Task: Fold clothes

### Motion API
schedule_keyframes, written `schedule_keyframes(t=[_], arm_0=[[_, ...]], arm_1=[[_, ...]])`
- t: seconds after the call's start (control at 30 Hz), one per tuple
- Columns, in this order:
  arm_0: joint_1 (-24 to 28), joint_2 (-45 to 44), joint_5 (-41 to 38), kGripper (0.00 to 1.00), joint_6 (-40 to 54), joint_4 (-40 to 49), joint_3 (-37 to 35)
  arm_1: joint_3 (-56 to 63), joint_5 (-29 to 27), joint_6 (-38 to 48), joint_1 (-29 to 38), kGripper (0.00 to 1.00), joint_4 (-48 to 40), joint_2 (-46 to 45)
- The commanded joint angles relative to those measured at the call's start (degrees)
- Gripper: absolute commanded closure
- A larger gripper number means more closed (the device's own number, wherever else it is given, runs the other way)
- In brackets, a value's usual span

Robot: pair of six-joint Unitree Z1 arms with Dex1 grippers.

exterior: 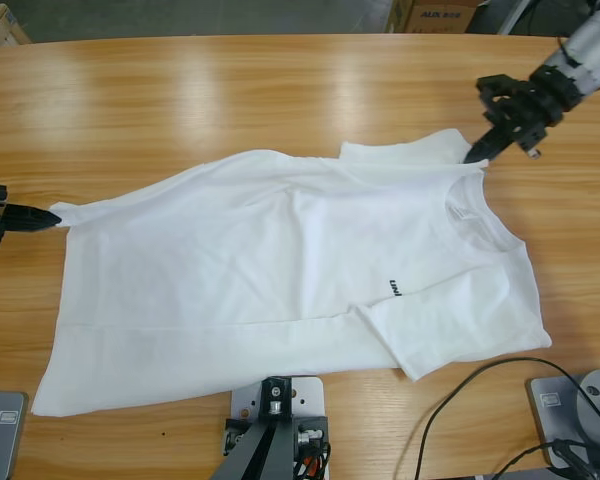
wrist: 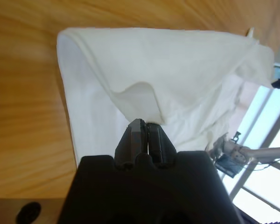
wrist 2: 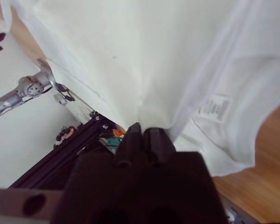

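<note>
T-shirt point(exterior: 280, 270) lies spread across the wooden bench point(exterior: 180, 90), partly folded already: near sleeve turned in over the chest, just by the dark lettering point(exterior: 396, 290). Near hem edge flat on the bench. Left hand point(exterior: 48, 217) at the shirt's far hem corner, jaws closed on a pinch of cloth, the corner drawn out taut. Right hand point(exterior: 475, 152) at the far shoulder, beside the neck label point(exterior: 464, 213), jaws clamped on cloth, fabric lifted slightly. Judged step: both far corners held, far edge ready to carry over. Next move calls for both hands lifting together, travelling evenly toward the near edge, keeping the cloth tensioned.
</note>
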Motion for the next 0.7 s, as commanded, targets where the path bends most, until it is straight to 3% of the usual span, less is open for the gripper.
schedule_keyframes(t=[0.03, 0.4, 0.6, 0.7], arm_0=[[0.3, -5.2, -2.1, 1.000, 1.4, 5.5, 0.0], [0.0, -7.2, -2.5, 1.000, 0.9, 21.5, -4.5], [-0.6, -5.6, -1.6, 1.000, 0.9, 33.0, -10.2], [-3.4, -6.8, -1.3, 1.000, -0.6, 36.6, -9.7]], arm_1=[[8.8, -3.9, 3.0, -2.3, 1.000, -3.2, -3.9], [18.4, -4.2, 7.6, -4.4, 1.000, -4.6, -13.5], [24.1, -5.0, 8.5, -4.3, 1.000, -6.2, -13.3], [24.4, -5.3, 9.0, -4.3, 1.000, -6.3, -11.7]])
